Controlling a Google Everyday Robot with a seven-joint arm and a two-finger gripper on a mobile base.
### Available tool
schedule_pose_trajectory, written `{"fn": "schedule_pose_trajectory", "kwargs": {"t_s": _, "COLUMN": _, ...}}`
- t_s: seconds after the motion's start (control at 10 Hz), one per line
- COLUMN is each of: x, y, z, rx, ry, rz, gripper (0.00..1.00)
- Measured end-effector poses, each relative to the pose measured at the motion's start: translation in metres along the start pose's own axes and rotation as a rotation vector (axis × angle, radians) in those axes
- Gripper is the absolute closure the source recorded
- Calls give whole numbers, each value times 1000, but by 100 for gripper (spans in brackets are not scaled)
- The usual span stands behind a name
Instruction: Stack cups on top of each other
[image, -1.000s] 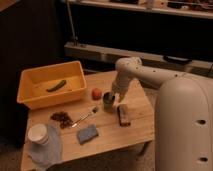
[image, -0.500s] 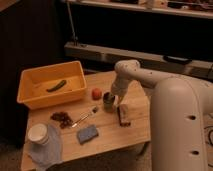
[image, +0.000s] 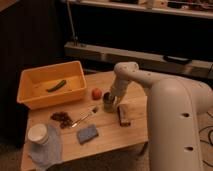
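Note:
A dark shiny metal cup (image: 108, 104) stands upright near the middle of the wooden table (image: 107, 142), just right of a red round fruit (image: 96, 93). My gripper (image: 110, 97) comes down from the white arm (image: 131, 75) and sits at the right side of this cup's top, leaving part of its rim in view. A wider white cup (image: 38, 134) stands far off at the table's front left corner, on a pale blue cloth (image: 47, 152).
A yellow bin (image: 30, 97) with a green vegetable inside fills the back left. On the table lie a dark pile of small bits (image: 62, 118), a spoon (image: 86, 117), a blue sponge (image: 87, 134) and a brown bar (image: 123, 115). A dark shelf runs behind.
The gripper has stayed at the dark cup. The arm's bulky near part has shifted slightly left in view. Nothing on the table has moved.

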Motion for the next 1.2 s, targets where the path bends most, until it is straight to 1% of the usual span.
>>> {"fn": "schedule_pose_trajectory", "kwargs": {"t_s": 0.1, "x": 0, "y": 1, "z": 1, "rx": -2, "ry": 5, "rz": -3, "gripper": 91}}
{"fn": "schedule_pose_trajectory", "kwargs": {"t_s": 0.2, "x": 0, "y": 1, "z": 2, "rx": -4, "ry": 7, "rz": -5, "gripper": 97}}
{"fn": "schedule_pose_trajectory", "kwargs": {"t_s": 0.3, "x": 2, "y": 2, "z": -4, "rx": -2, "ry": 7, "rz": -10, "gripper": 100}}
{"fn": "schedule_pose_trajectory", "kwargs": {"t_s": 0.5, "x": 7, "y": 7, "z": -20, "rx": 2, "ry": -5, "rz": -26, "gripper": 100}}
{"fn": "schedule_pose_trajectory", "kwargs": {"t_s": 0.6, "x": 12, "y": 8, "z": -36, "rx": 22, "ry": -25, "rz": -33, "gripper": 100}}
{"fn": "schedule_pose_trajectory", "kwargs": {"t_s": 0.7, "x": 22, "y": 14, "z": -58, "rx": 55, "ry": -47, "rz": -54, "gripper": 100}}
{"fn": "schedule_pose_trajectory", "kwargs": {"t_s": 0.8, "x": 33, "y": 26, "z": -75, "rx": 68, "ry": -65, "rz": -82, "gripper": 100}}
{"fn": "schedule_pose_trajectory", "kwargs": {"t_s": 0.9, "x": 46, "y": 37, "z": -87, "rx": 76, "ry": -75, "rz": -114, "gripper": 100}}
{"fn": "schedule_pose_trajectory", "kwargs": {"t_s": 1.0, "x": 67, "y": 51, "z": -98, "rx": 85, "ry": -81, "rz": -159, "gripper": 100}}
{"fn": "schedule_pose_trajectory", "kwargs": {"t_s": 1.1, "x": 82, "y": 62, "z": -103, "rx": 85, "ry": -84, "rz": -194, "gripper": 100}}
{"fn": "schedule_pose_trajectory", "kwargs": {"t_s": 1.2, "x": 100, "y": 80, "z": -105, "rx": 77, "ry": -81, "rz": -239, "gripper": 100}}
